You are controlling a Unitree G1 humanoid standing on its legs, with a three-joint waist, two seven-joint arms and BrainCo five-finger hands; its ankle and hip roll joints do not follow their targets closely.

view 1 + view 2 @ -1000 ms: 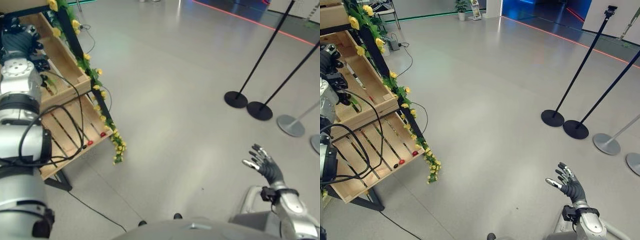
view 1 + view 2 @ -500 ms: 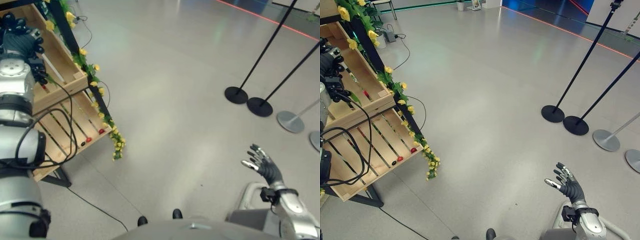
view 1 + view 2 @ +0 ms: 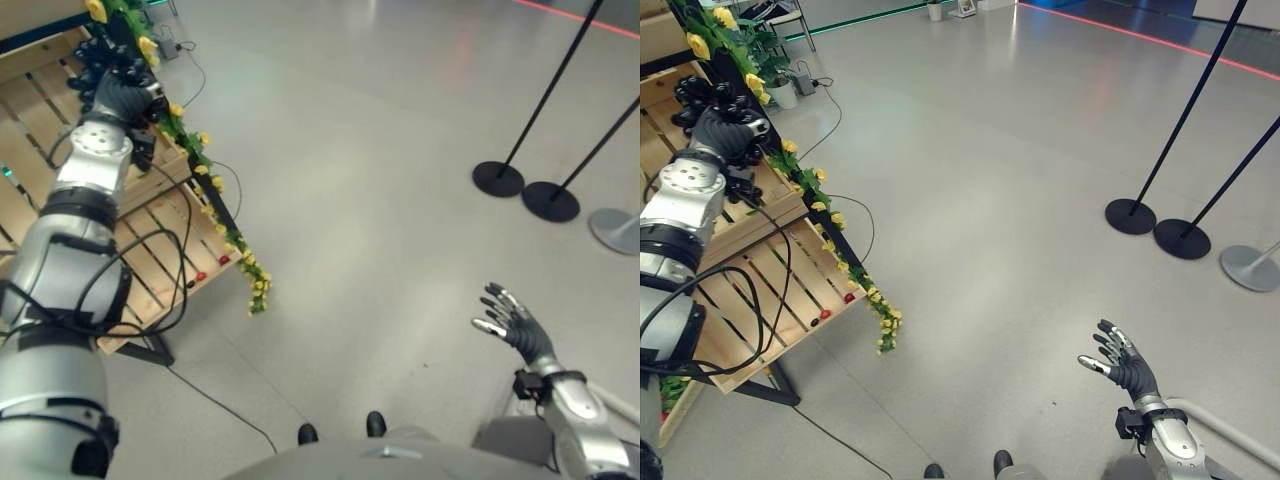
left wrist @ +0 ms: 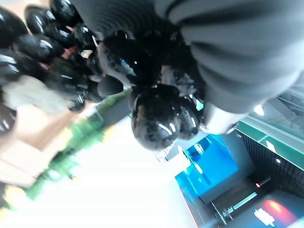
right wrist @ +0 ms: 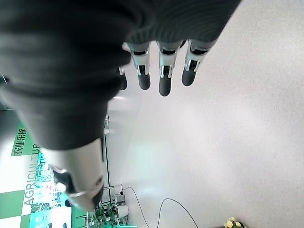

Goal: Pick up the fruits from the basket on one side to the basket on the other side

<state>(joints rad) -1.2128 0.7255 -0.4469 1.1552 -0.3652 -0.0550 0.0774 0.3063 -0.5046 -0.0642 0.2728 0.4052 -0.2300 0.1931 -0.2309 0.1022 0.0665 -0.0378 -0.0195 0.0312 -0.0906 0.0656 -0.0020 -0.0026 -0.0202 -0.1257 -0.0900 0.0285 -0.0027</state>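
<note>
Left hand (image 3: 715,128) raised by the upper crate (image 3: 760,215) of the flower-trimmed stand, fingers curled round a bunch of black grapes (image 4: 159,116). Right hand (image 3: 1118,362) low over the bare floor (image 3: 980,180), well apart, fingers spread and holding nothing. Two small red fruits (image 3: 837,305) and a dark one lie at the lower crate's (image 3: 770,290) front edge. Stanchions (image 3: 1155,215) far right.

My left hand (image 3: 722,128) grips glossy black grapes (image 4: 156,114) over the bare, matt wooden crate (image 3: 760,215). My right hand (image 3: 1118,362) shows smooth silver metal above the polished grey floor (image 3: 990,200).
</note>
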